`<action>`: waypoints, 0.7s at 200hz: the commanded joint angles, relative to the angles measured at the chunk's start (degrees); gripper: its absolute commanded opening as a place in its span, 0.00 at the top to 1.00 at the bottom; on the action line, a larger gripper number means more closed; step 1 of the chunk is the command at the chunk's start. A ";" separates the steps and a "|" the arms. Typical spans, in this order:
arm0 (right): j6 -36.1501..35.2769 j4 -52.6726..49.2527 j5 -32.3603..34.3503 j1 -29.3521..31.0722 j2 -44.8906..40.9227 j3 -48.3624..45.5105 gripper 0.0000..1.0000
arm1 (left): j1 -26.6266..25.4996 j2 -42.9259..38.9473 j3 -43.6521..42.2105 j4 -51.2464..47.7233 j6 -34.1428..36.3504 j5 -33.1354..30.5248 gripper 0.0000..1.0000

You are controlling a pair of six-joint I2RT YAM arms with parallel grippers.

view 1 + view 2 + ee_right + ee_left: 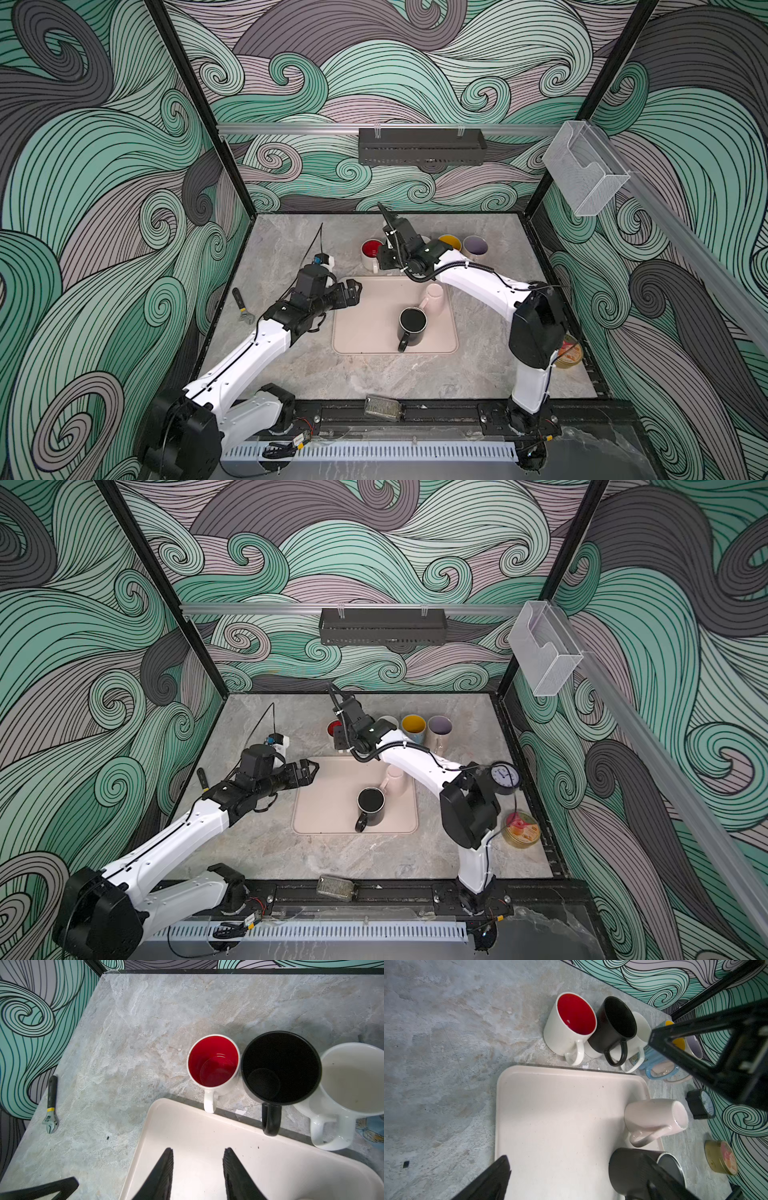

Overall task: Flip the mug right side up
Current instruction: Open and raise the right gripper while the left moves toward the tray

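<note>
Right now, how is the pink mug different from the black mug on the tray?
The pink mug is pale pink; the black mug is black. The pink mug stands upside down, base up; the black mug stands upright, mouth up. The pink mug sits farther back on the tray than the black mug. Both stand on the tray and have a handle.

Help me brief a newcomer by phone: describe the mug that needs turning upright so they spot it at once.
Find the pale pink tray mid-table. Two mugs stand at its right side. Just beyond the open-mouthed black mug is the pink mug, the only one standing mouth down, flat base up.
</note>
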 commanded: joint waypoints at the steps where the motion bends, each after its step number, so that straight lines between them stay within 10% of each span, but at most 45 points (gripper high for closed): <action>1: -1.45 0.64 -1.65 -0.80 -4.49 -3.69 0.58 | -0.92 0.87 3.25 -2.98 1.47 2.04 0.05; 140: 2.08 -6.05 -0.41 -6.80 -18.57 -19.84 0.60 | -24.30 14.47 14.35 -16.39 8.80 -4.37 0.16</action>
